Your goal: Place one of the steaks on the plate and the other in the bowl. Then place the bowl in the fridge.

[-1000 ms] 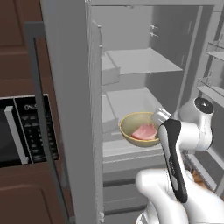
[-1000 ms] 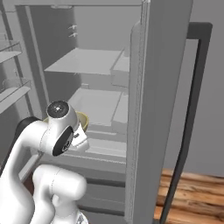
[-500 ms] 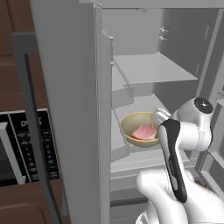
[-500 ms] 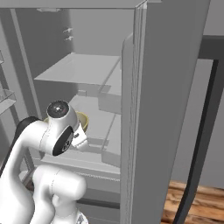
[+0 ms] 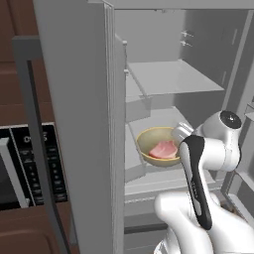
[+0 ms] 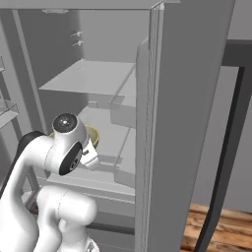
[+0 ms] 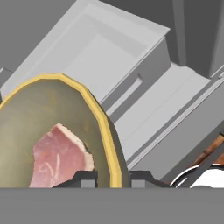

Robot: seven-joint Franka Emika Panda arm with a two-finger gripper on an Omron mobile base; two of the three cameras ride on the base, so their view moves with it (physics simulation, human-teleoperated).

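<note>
The gripper [image 7: 113, 177] is clamped tight on the rim of the bowl [image 5: 158, 146], one finger inside and one outside, holding it inside the open fridge [image 6: 192, 98] above a lower shelf [image 5: 168, 119]. Over the last second the base has rolled closer, so release looks near. A steak [image 7: 59, 155] lies in the bowl; the shelves look bare.

Dark brown wooden cabinet fronts [image 5: 10, 64] are showing at the far left, above and below a black-fronted microwave with a panel of white-marked buttons [image 5: 37, 163]. A strip of warm brown wood-plank floor [image 6: 216, 229] is lying at the lower right, meeting a plain grey wall [image 6: 221, 142]. Even, soft light is falling everywhere, casting no hard shadows.
</note>
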